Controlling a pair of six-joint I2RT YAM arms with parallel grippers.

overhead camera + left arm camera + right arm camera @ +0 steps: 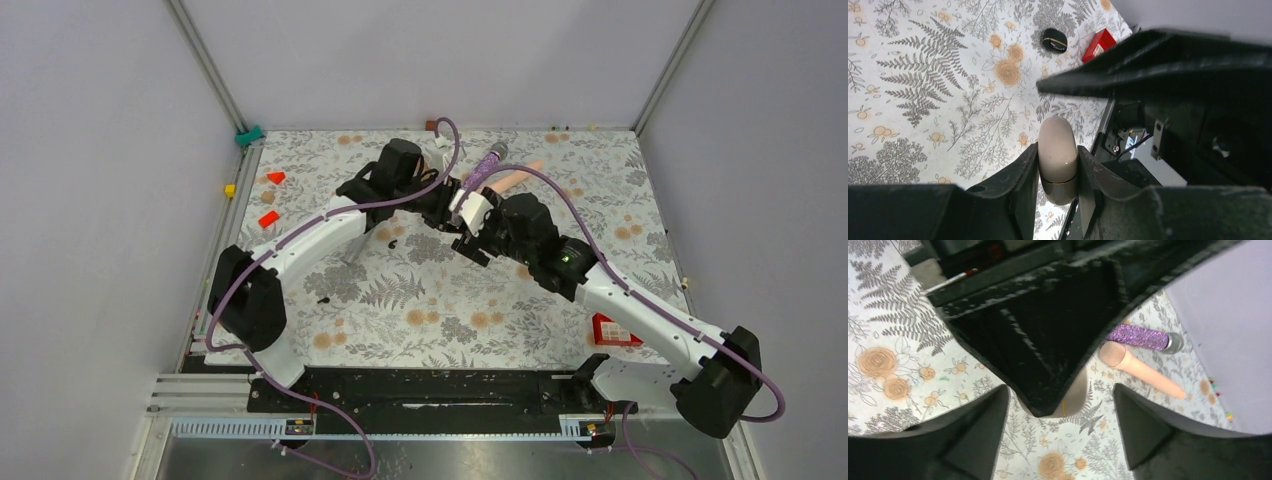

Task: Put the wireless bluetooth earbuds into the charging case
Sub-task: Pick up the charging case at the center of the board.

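Top view: both arms meet near the middle of the table, left gripper [450, 203] right up against the right gripper [478, 238]. Two tiny black earbuds [393, 243] lie loose on the table [400, 320], left of centre.

Left wrist: the left one's clamped on the beige charging case [1058, 145], lid down.

Right wrist: fingers spread wide, holding nothing. Purple mic [1140, 337] and peach mic [1143, 372] lie touching by the far edge.

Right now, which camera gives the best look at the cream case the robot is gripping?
The left wrist view: the cream charging case fills the centre, seam visible, clamped by the left gripper. The right wrist view shows only a pale sliver behind that gripper's finger; in the top external view it is hidden.
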